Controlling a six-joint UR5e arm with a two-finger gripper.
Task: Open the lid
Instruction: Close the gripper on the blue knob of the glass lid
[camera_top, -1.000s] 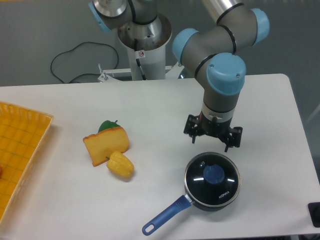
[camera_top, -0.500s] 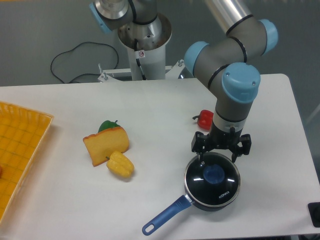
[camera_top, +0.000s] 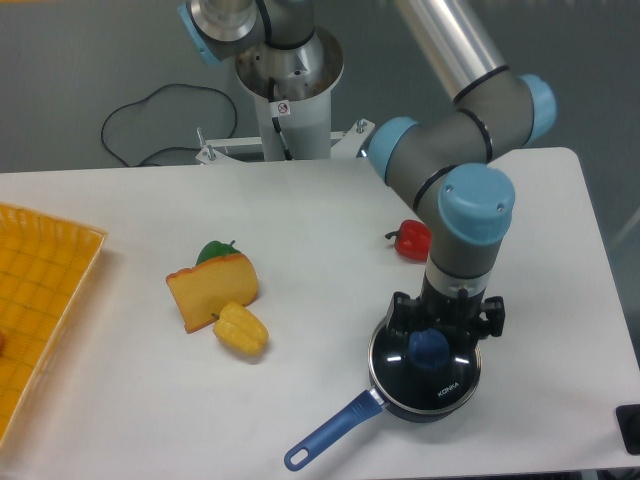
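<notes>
The lid (camera_top: 440, 378), a round glass disc with a metal rim, white "KONKA" lettering and a blue centre knob (camera_top: 428, 349), sits closed on a dark saucepan with a blue handle (camera_top: 331, 432) at the front right of the table. My gripper (camera_top: 446, 322) hangs straight down over the lid's far half. Its dark fingers are spread to either side just behind and above the knob, with nothing between them. The wrist hides the lid's far edge.
A red pepper (camera_top: 411, 240) lies behind the arm. A wedge of cheese (camera_top: 212, 288), a yellow pepper (camera_top: 243, 329) and a green item (camera_top: 214, 250) lie left of centre. A yellow basket (camera_top: 35, 300) stands at the left edge. The table's front edge is close to the pan.
The gripper has moved forward and down, from behind the saucepan to directly over the lid's knob. The red pepper came into view behind the arm. Lid and pan have not moved.
</notes>
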